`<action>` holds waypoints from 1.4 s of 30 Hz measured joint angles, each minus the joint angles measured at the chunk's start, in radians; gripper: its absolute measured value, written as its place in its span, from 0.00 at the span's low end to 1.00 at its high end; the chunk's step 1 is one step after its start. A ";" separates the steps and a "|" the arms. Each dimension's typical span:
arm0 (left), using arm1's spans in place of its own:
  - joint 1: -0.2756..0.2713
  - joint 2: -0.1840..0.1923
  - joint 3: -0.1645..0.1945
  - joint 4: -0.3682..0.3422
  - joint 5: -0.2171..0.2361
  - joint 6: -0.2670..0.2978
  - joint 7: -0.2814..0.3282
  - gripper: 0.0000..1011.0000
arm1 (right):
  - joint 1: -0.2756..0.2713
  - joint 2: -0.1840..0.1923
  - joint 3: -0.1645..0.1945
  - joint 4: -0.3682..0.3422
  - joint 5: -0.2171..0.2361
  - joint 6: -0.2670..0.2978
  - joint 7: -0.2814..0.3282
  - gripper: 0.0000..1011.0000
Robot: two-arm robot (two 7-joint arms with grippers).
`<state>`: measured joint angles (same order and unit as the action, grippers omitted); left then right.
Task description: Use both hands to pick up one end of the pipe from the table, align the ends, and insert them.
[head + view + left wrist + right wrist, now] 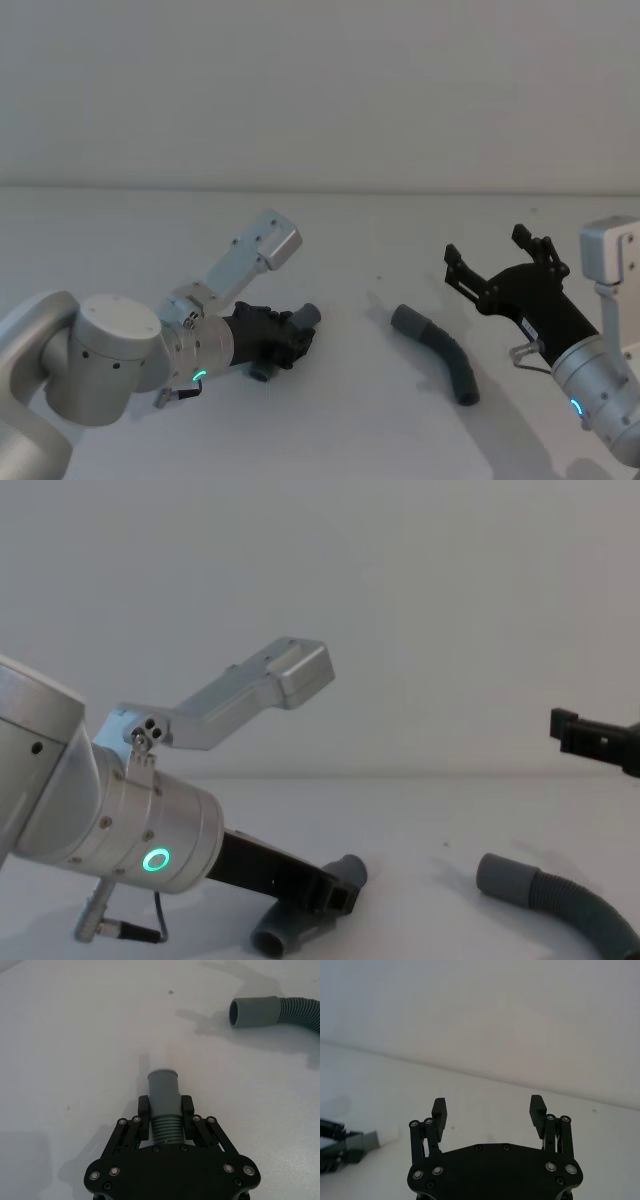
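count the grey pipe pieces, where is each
2. The short bent tube is clamped in the left gripper on the robot's left; the corrugated hose lies free on the table, near the open right gripper.

Plain pale wall (320, 90), matt white table (120, 230), even light

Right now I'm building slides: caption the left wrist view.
Black two-fingered left gripper shut on the short grey ribbed tube; the longer corrugated grey hose lies apart on the matt white table.
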<state>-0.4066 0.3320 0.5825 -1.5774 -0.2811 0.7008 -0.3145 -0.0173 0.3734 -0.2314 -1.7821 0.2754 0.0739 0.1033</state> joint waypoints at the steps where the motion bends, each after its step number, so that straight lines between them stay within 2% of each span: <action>1: 0.000 0.000 0.000 0.000 0.000 0.000 0.000 0.35 | 0.000 0.006 -0.001 -0.003 -0.002 0.005 0.004 1.00; 12: 0.000 0.000 0.000 0.000 0.000 0.000 0.000 0.35 | -0.011 0.089 -0.013 -0.058 -0.015 0.137 0.078 1.00; 22: 0.000 0.000 0.000 0.000 0.000 0.000 0.000 0.35 | -0.019 0.145 -0.013 -0.111 -0.002 0.312 0.132 1.00; 23: 0.000 0.000 0.000 0.000 0.000 0.000 0.000 0.35 | -0.019 0.145 -0.013 -0.111 -0.002 0.312 0.132 1.00; 25: 0.000 0.000 0.000 0.000 0.000 0.000 0.000 0.35 | -0.019 0.152 -0.011 -0.123 0.004 0.356 0.142 1.00; 31: 0.000 0.000 0.000 0.000 0.000 0.000 0.000 0.35 | -0.018 0.155 -0.005 -0.135 0.017 0.423 0.150 1.00; 35: 0.000 0.000 0.000 0.000 0.000 0.000 0.000 0.35 | -0.012 0.146 -0.002 -0.140 0.026 0.471 0.152 0.99; 42: 0.000 0.000 0.000 0.000 0.000 0.000 0.000 0.35 | 0.002 0.125 -0.002 -0.138 0.031 0.514 0.149 1.00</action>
<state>-0.4065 0.3324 0.5825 -1.5774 -0.2813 0.7011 -0.3145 -0.0154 0.4987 -0.2331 -1.9204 0.3063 0.5883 0.2526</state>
